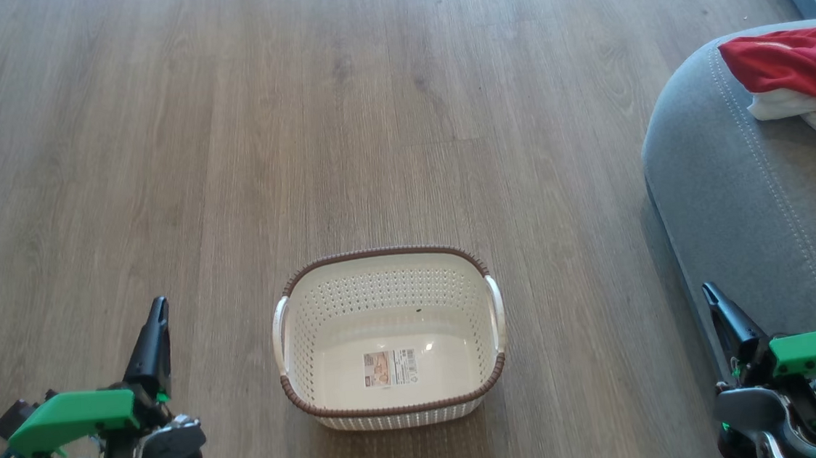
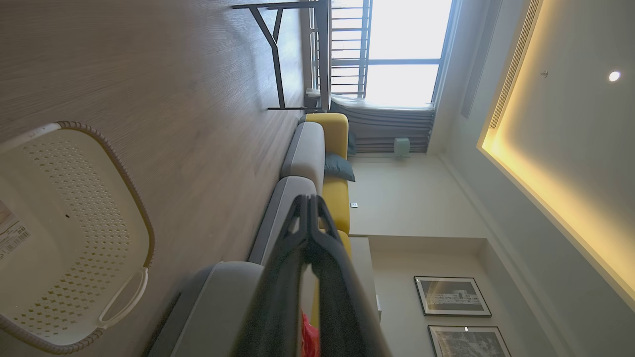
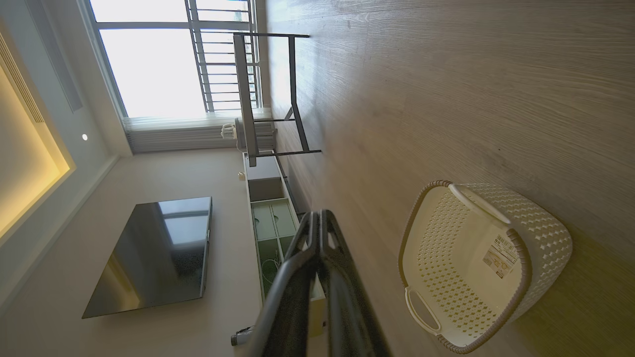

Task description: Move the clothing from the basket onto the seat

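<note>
Two pincers are closed, fingers pressed together and gripping nothing. The left pincer (image 1: 159, 312) sits low on the left above the wooden floor (image 1: 340, 103). The right pincer (image 1: 709, 294) sits low on the right, just beside the edge of the grey seat (image 1: 726, 197). Between them the basket (image 1: 381, 254) stands upright on the floor, a label sticker (image 1: 390, 367) on its bare bottom. The clothing (image 1: 802, 59), red with white folds along its lower edge, lies crumpled on the seat near its rounded corner, well apart from the basket.
</note>
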You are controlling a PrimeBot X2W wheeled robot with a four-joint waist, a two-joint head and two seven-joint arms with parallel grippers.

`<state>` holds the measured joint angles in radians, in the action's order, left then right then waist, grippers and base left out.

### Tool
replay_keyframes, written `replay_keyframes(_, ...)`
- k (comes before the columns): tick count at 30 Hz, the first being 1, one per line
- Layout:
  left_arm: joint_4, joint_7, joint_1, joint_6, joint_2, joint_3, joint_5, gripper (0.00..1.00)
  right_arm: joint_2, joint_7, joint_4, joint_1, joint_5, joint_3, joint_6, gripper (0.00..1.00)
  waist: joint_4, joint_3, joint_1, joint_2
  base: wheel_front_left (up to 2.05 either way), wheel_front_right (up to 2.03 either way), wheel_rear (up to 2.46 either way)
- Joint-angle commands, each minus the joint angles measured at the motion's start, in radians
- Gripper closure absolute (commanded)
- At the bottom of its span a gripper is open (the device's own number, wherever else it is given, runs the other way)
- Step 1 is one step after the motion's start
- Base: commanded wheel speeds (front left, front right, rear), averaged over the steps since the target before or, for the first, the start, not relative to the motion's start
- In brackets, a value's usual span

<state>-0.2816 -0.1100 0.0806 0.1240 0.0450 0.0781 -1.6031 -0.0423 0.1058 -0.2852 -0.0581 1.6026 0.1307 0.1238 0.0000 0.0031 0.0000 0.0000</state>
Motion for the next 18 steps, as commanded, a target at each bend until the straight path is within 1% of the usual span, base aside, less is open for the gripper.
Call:
replay_keyframes(1,0.036,-0.004,0.028,0.007,0.005,0.036,-0.005,1.0,-0.008,0.007,0.04,-0.05,0.006,-0.017,0.007,1.0,0.0,0.0,0.0,0.0,0.0,0.0,0.0)
replay_keyframes(18,0.036,-0.003,0.028,0.007,0.005,0.036,-0.005,1.0,-0.008,0.007,0.04,-0.05,0.006,-0.017,0.007,1.0,0.0,0.0,0.0,0.0,0.0,0.0,0.0)
